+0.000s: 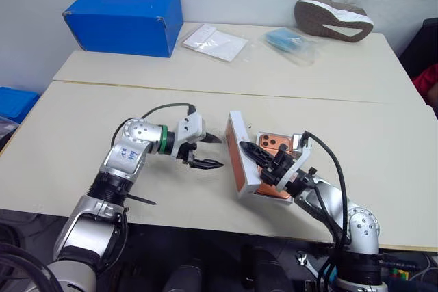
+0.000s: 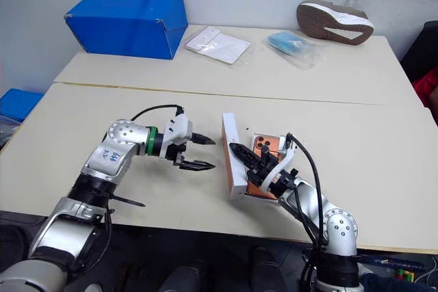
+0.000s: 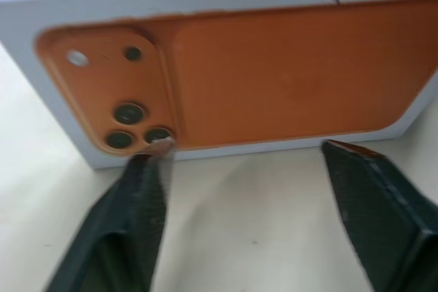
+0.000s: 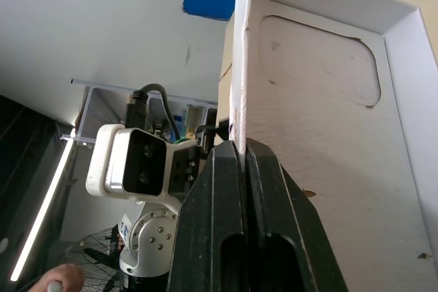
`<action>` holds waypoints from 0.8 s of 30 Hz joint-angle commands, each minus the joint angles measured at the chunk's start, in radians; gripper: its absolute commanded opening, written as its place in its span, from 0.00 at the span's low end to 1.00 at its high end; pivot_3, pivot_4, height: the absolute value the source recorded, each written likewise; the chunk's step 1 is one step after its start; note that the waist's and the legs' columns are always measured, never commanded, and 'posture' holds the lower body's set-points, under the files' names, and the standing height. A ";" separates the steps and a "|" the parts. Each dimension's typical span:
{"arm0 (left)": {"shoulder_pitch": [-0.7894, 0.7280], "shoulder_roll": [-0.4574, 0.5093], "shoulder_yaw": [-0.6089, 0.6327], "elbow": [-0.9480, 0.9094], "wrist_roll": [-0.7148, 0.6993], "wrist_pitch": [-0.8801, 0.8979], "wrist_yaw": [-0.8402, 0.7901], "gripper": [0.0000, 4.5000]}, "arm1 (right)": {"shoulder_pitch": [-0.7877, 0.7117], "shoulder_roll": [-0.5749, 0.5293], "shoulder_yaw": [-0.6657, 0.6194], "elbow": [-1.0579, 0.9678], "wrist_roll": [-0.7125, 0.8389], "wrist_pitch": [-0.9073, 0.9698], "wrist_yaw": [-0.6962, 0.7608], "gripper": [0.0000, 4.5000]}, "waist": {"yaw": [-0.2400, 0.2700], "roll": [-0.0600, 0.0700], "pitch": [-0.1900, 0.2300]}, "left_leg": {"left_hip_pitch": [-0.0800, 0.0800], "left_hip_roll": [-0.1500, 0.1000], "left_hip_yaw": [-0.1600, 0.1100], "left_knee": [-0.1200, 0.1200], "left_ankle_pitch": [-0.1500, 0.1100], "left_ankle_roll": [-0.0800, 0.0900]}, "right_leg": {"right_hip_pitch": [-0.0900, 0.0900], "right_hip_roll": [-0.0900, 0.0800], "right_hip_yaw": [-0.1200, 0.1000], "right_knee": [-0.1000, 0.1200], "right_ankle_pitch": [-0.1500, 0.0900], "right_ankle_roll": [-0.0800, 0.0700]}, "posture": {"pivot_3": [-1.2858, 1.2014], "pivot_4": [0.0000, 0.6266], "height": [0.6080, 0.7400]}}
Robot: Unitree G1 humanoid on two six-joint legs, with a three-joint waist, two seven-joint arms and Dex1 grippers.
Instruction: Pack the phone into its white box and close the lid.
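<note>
Lid [image 1: 239, 155] stands on its long edge at centre frame in the head views, leaning slightly, orange printed face toward frame left, hollow side toward frame right. Its long axis runs from upper centre down toward the near table edge.

Right gripper [image 1: 254, 154]: fingers pressed together, pinching the lid's upper rim; the right wrist view shows the wall clamped between both pads, embossed inside beyond.

Phone [image 1: 272, 144] lies flat in the white box [image 1: 274, 191] just right of the lid, lens cluster at its upper left corner, mostly hidden by the right arm.

Left gripper [image 1: 209, 150]: fingers spread, holding nothing, just left of the lid's printed face and pointing at it; a small gap remains in the left wrist view.

Table [image 1: 82, 135]: wide bare surface left of the left arm and right of the box. Box sits near the lower table edge. Blue box [image 1: 126, 17], shoe [image 1: 333, 18] and bags are well apart at the top.
</note>
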 commanded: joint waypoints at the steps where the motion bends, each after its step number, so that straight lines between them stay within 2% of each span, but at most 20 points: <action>1: -0.005 -0.019 -0.004 -0.041 -0.005 -0.015 0.004 0.44 | 0.035 -0.029 0.002 -0.012 -0.055 -0.014 0.010 0.00 | 0.002 0.000 0.000 | 0.000 0.000 0.000 0.000 0.000 0.000 | 0.000 0.000 0.000 0.000 0.000 0.000 | 0.52 0.24 1.00; 6: -0.017 -0.056 -0.019 0.000 0.020 -0.048 0.023 0.09 | 0.043 -0.049 -0.005 -0.028 -0.044 -0.030 0.032 0.00 | 0.010 0.000 0.000 | 0.000 0.000 0.000 0.000 0.000 0.000 | 0.001 0.000 0.000 -0.001 0.000 0.000 | 0.52 0.24 1.00; 7: -0.021 -0.065 -0.022 0.008 0.024 -0.054 0.027 0.02 | 0.045 -0.052 -0.007 -0.029 -0.014 -0.031 0.032 0.05 | 0.012 0.000 0.000 | 0.000 0.000 0.000 0.000 0.000 0.000 | 0.001 0.000 0.000 -0.002 0.000 0.000 | 0.52 0.24 1.00; 8: -0.026 -0.074 -0.024 0.016 0.028 -0.060 0.030 0.00 | 0.047 -0.057 -0.009 -0.031 0.015 -0.031 0.032 0.10 | 0.014 0.000 0.000 | 0.001 0.000 0.000 0.000 0.000 0.000 | 0.001 0.000 0.000 -0.002 0.000 0.000 | 0.52 0.24 1.00; 10: -0.032 -0.086 -0.025 0.025 0.034 -0.067 0.031 0.00 | 0.048 -0.071 -0.010 -0.038 0.036 -0.031 0.033 0.21 | 0.017 0.000 0.000 | 0.000 0.000 0.000 0.000 0.000 0.000 | 0.002 0.000 -0.001 -0.002 0.000 0.000 | 0.52 0.24 1.00; 15: -0.039 -0.104 -0.029 0.037 0.038 -0.078 0.030 0.00 | 0.064 -0.163 -0.041 -0.083 0.058 -0.025 0.032 0.58 | 0.018 0.001 0.000 | 0.000 0.000 0.001 0.001 0.000 0.000 | 0.002 0.000 -0.001 -0.003 0.000 0.000 | 0.52 0.24 1.00; 20: -0.048 -0.117 -0.032 0.044 0.038 -0.083 0.028 0.00 | 0.138 -0.301 -0.123 -0.121 0.126 -0.015 0.078 0.58 | 0.020 0.001 0.001 | -0.001 0.000 0.000 0.001 0.000 0.000 | 0.002 -0.001 -0.002 -0.004 0.000 0.000 | 0.52 0.24 1.00; 24: -0.064 -0.135 -0.037 0.064 0.041 -0.091 0.033 0.00 | 0.215 -0.425 -0.220 -0.157 0.142 0.012 0.179 0.58 | 0.021 0.001 0.001 | 0.000 0.001 0.000 0.001 0.000 0.001 | 0.003 -0.001 -0.002 -0.004 0.000 0.000 | 0.52 0.24 1.00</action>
